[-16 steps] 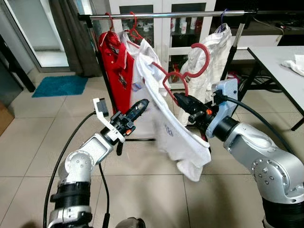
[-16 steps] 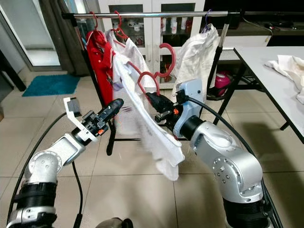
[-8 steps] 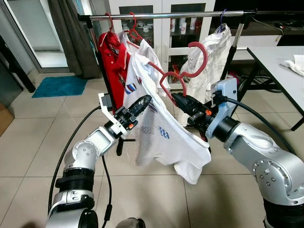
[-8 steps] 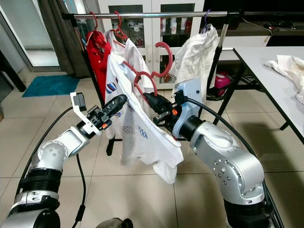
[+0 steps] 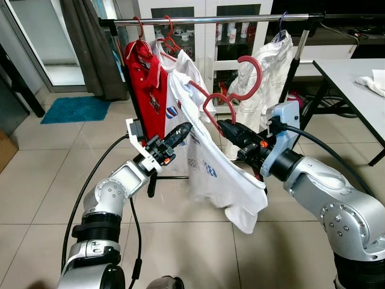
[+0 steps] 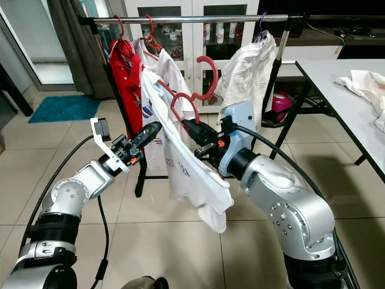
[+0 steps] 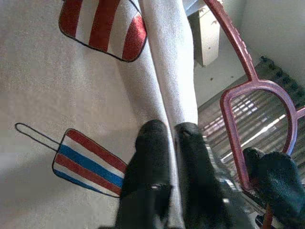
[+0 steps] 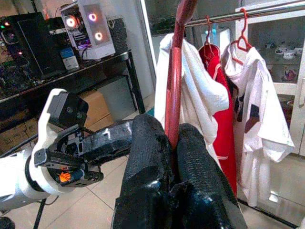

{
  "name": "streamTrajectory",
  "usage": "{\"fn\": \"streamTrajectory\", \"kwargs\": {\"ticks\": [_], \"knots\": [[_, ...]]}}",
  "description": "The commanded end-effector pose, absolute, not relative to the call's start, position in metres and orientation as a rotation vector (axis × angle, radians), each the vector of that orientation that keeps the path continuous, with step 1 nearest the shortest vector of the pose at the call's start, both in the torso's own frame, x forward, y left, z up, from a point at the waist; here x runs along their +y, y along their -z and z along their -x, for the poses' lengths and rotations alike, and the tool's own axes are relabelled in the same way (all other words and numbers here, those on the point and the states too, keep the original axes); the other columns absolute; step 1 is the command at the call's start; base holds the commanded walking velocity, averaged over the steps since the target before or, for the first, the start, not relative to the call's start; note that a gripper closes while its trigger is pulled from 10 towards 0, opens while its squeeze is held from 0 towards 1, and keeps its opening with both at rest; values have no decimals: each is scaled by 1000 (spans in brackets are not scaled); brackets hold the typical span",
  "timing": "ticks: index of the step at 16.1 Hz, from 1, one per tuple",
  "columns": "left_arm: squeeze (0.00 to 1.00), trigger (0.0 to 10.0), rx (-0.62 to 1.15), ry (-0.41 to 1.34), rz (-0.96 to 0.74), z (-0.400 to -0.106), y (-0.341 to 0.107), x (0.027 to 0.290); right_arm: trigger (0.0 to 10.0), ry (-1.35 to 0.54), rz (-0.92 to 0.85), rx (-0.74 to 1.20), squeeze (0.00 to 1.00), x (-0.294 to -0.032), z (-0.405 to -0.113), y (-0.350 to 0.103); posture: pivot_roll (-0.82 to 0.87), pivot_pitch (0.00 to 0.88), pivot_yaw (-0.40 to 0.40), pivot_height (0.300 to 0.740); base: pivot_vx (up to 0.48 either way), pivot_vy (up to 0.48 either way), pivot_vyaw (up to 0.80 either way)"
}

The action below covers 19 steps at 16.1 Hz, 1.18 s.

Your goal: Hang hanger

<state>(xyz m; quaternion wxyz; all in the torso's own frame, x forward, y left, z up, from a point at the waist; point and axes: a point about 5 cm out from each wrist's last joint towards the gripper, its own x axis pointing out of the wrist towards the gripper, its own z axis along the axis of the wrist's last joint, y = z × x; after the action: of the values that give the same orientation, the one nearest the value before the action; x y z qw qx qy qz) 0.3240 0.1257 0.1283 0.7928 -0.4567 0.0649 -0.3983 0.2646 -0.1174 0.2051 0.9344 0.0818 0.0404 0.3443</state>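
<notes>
right gripper (image 5: 221,125): fingers clamped tight on the lower bar of the red hanger (image 5: 231,96), seen in the right wrist view with the red bar pinched between the two black fingers (image 8: 195,164); it is raised in front of the clothes rack, below the rail.

left gripper (image 5: 183,129): fingers closed together on a fold of the white T-shirt (image 5: 210,174) (the left wrist view has the cloth running between both black fingers (image 7: 152,148)); it sits just beside the right gripper, on the robot's left of it.

red hanger: held up in the air, hook uppermost and curling toward the rack's right post; the hook is below the rail (image 5: 210,20) and not touching it. The white T-shirt drapes from it, its hem sagging below the right arm.

white T-shirt print: small flag-like patches, one striped red and white (image 7: 102,26), one red, white and blue (image 7: 90,162); no lettering can be read.

rail: a red polo shirt (image 5: 147,90) on a red hanger near the left end, a white shirt (image 6: 165,69) just beside it, and a cream garment (image 5: 267,75) near the right end.

table (image 5: 352,75): at the right edge, with a crumpled white cloth (image 6: 364,84) lying on it.

floor: beige tiles, a teal mat (image 5: 75,108) far left.
</notes>
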Motion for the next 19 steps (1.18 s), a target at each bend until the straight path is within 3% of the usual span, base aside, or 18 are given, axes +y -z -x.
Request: {"fn": "streamTrajectory", "kwargs": {"ticks": [1, 13, 14, 16, 17, 19], "knots": [[0, 0, 159, 845, 959, -324, -124, 126, 10000, -722, -162, 50, 0, -115, -262, -213, -119, 0, 99, 740, 0, 0, 0], [0, 0, 120, 768, 952, -321, -118, 136, 10000, -702, -158, 58, 0, -118, -263, -211, -124, 0, 95, 740, 0, 0, 0], [0, 10000, 94, 731, 762, -321, -121, 141, 10000, -708, -137, 62, 0, -119, -263, -211, -130, 0, 97, 740, 0, 0, 0], [0, 10000, 16, 648, 605, -326, -130, 150, 10000, -710, -121, 59, 0, -119, -263, -211, -128, 0, 103, 740, 0, 0, 0], [1000, 10000, -32, 623, 524, -328, -139, 154, 10000, -709, -116, 56, 0, -118, -263, -211, -119, 0, 102, 740, 0, 0, 0], [1000, 10000, -80, 649, 447, -327, -156, 151, 10000, -710, -124, 55, 0, -115, -262, -210, -113, 0, 101, 740, 0, 0, 0]]}}
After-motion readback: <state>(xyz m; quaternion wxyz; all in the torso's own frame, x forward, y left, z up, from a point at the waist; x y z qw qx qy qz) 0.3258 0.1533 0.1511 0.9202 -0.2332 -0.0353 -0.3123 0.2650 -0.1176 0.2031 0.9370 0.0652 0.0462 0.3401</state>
